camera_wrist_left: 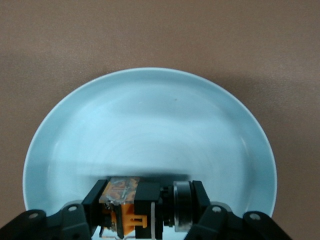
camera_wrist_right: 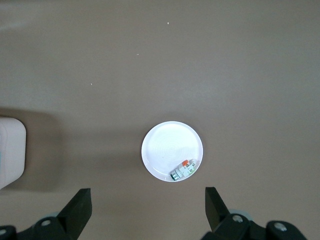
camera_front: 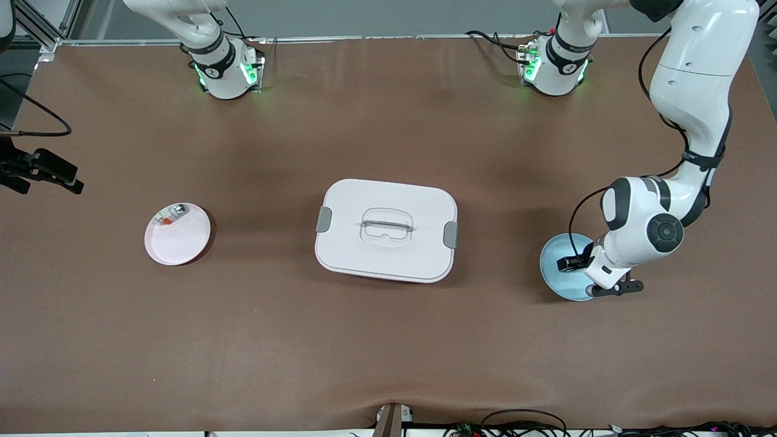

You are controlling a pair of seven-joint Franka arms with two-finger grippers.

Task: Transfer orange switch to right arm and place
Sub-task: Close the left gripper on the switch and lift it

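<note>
Nearest the front camera, the blue plate lies toward the left arm's end of the table, and the left gripper is down in it, fingers pressed against the ends of the orange switch, pinching it just above the plate's surface. Seen from the left wrist, the switch is a stubby black body with orange bands, a clear-topped section at one end and a silvery ring at the other (its lower part is cut off by the picture's edge). From the front view the switch itself is hidden under the left arm's wrist, which also covers part of the plate.

Outward from there, a white lidded box with grey side clips and a recessed handle sits at the middle of the table, between the blue plate and a pink plate toward the right arm's end. On the pink plate's rim rests a small silver-and-clear part with a red bit.

High above the pink plate, the right gripper waits with its fingers spread wide, holding nothing; it shows at the left edge of the front view.
</note>
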